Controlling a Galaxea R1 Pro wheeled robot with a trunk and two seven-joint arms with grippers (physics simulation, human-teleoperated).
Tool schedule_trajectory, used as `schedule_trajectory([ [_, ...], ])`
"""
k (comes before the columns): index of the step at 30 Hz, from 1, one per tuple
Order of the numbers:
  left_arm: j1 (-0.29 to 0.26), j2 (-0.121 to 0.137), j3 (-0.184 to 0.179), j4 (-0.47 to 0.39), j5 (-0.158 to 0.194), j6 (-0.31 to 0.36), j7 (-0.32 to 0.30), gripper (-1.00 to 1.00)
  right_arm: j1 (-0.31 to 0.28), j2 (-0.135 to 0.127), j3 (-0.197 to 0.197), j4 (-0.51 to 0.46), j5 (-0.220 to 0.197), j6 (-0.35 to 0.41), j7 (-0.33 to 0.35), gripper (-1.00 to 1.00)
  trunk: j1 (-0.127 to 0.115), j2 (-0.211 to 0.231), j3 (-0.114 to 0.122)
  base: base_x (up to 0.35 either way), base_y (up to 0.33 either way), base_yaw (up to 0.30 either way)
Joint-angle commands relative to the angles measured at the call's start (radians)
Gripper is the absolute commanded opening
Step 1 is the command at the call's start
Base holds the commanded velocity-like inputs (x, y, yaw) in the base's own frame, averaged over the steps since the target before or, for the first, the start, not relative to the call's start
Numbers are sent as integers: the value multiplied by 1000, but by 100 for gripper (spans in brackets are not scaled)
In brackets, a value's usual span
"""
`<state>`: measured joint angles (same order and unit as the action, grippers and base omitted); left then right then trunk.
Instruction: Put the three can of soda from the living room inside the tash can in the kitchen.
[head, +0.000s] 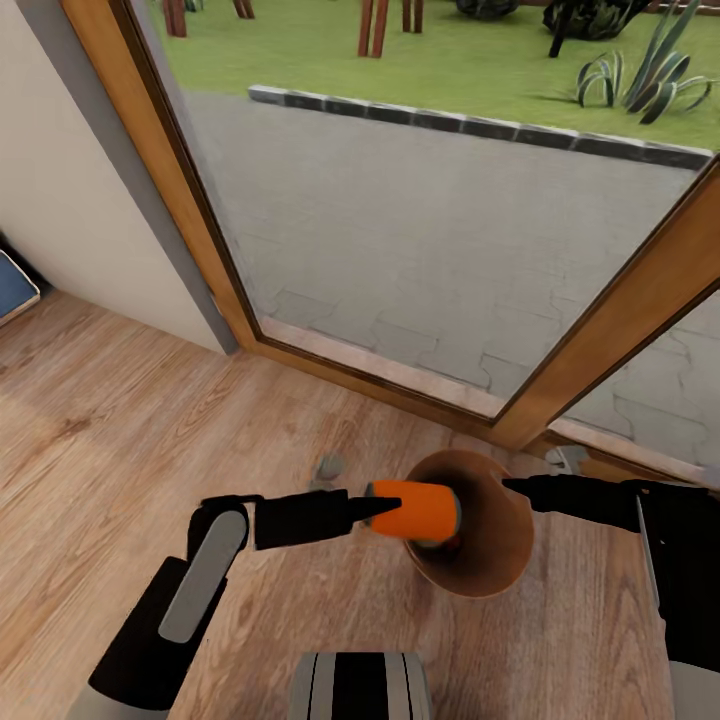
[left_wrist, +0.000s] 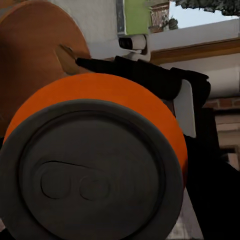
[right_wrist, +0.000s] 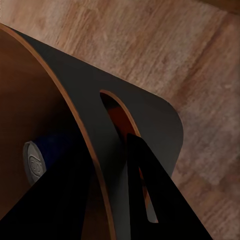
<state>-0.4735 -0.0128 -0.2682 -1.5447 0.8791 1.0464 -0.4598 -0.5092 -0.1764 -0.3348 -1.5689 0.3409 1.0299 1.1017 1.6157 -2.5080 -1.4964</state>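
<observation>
Orange soda can (left_wrist: 95, 160) sits clamped sideways in my left gripper (head: 372, 507), lower centre of the head view, over the trash can (head: 500, 560) mouth. Right gripper (right_wrist: 107, 200) pinches the bin's handle wall; a blue can (right_wrist: 37, 162) lies inside. Risk: released sideways, the can may strike the rim and roll off.

The light wood plank floor (head: 120, 420) runs up to the wood-framed glass door (head: 230, 290), and on it, close to the door frame, stands the round copper-brown trash can (head: 500, 560).
</observation>
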Motion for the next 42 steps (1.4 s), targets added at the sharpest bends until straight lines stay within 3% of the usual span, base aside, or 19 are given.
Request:
schedule_trajectory([
  [1,0,-5,0,0,2,0,9,-100,0,0,0,0,-22,17,2,-100,0,0,0,0,0,0],
  [7,-3,-79,1,2,0,-3,168,-100,0,0,0,0,-22,17,3,-100,0,0,0,0,0,0],
  [10,-4,-106,1,5,0,-4,187,-100,0,0,0,0,-22,17,4,-100,0,0,0,0,0,0],
  [16,-5,-142,1,12,4,-6,263,-100,0,0,0,0,-23,17,7,-100,0,0,0,0,0,0],
  [24,-5,-156,-6,25,4,-10,292,-100,0,0,0,0,-23,17,7,-100,0,0,0,0,0,0],
  [29,-5,-162,-96,22,2,-13,423,-100,0,0,0,0,-23,17,7,-100,0,0,0,0,0,0],
  [34,-6,-162,-121,18,1,-14,510,-100,0,0,0,0,-23,17,7,-100,0,0,0,0,0,0],
  [37,-9,-162,-157,16,1,-25,582,-100,0,0,0,0,-23,17,7,-100,0,0,0,0,0,0],
  [39,-8,-162,-201,16,2,-49,621,-100,0,0,0,0,-23,17,7,-100,0,0,0,0,0,0],
  [40,-8,-162,-251,15,6,-70,677,-100,0,0,0,0,-23,17,7,-100,0,0,0,0,0,0],
  [42,-8,-162,-283,15,12,-87,729,-100,0,0,0,0,-23,17,7,-100,0,0,0,0,0,0],
])
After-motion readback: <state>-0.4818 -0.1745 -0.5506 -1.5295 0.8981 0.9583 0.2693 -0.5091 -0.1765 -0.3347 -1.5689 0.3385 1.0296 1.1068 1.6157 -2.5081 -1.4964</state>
